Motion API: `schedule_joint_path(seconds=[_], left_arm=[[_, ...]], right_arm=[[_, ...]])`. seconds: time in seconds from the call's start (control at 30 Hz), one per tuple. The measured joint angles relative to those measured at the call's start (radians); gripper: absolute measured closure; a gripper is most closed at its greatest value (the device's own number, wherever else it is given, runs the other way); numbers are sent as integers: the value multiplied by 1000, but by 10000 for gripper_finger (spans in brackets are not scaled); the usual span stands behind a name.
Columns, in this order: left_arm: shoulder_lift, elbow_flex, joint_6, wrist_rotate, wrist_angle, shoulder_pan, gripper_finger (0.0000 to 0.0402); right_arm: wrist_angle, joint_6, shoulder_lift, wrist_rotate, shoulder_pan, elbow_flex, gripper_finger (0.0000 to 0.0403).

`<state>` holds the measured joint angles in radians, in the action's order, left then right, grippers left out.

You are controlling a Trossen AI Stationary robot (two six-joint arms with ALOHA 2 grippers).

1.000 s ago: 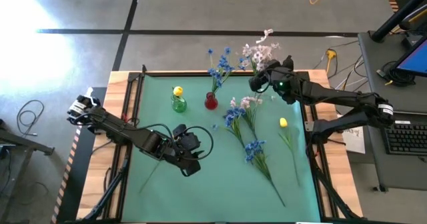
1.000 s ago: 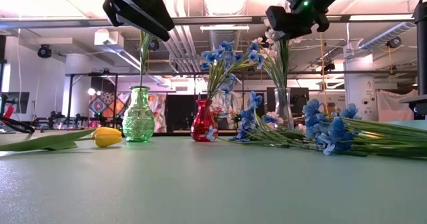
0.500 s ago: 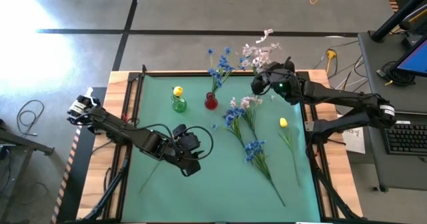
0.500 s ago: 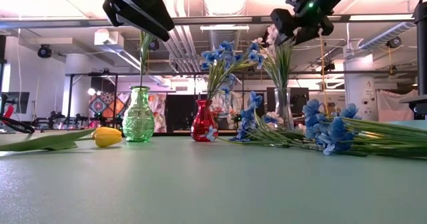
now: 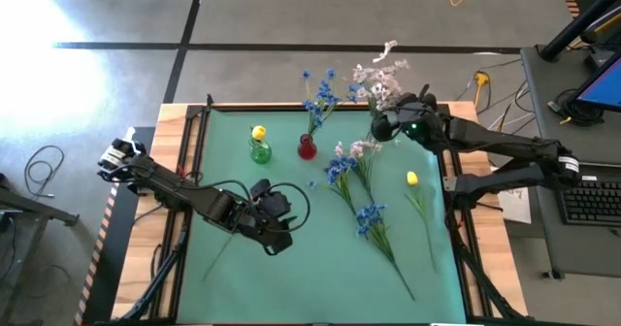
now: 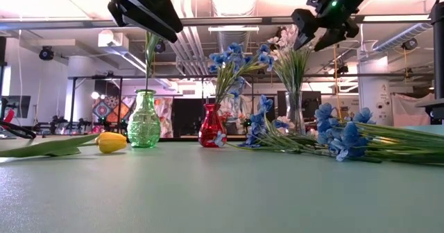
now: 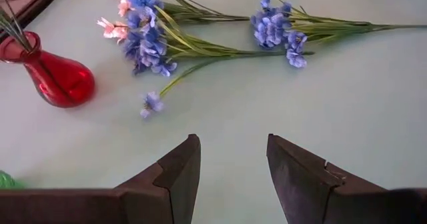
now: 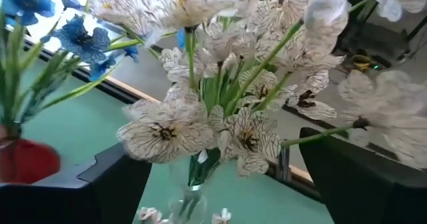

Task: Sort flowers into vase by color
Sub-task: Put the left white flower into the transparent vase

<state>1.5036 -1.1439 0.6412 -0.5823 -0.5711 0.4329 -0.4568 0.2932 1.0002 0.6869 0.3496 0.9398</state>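
The right tool (image 5: 390,124) has backed away from the pale spray (image 5: 378,74) toward the right edge, and its jaws have spread wide with nothing between them; the spray stands free in the clear vase (image 6: 295,115) at the far right of the green surface (image 5: 291,277). The left tool (image 5: 275,227) hangs over the near left of the surface, jaws partly apart and empty. Loose blue and pink stems (image 5: 364,190) lie in the middle, right of the red vase (image 5: 307,149), which holds blue blossoms (image 5: 318,91). 1 yellow bud (image 5: 411,179) lies near the right edge. The green vase (image 5: 260,151), just left of the red one, holds 1 yellow flower (image 5: 258,132).
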Motion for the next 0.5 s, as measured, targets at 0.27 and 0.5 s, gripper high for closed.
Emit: schedule_joint_path(seconds=[0.27, 0.5], left_arm=[[0, 0, 214, 40, -176, 1, 242], [0, 0, 486, 126, -434, 12, 242]], right_arm=[[-39, 56, -77, -156, 0, 0, 39], [-69, 62, -124, -217, -1, 0, 39]])
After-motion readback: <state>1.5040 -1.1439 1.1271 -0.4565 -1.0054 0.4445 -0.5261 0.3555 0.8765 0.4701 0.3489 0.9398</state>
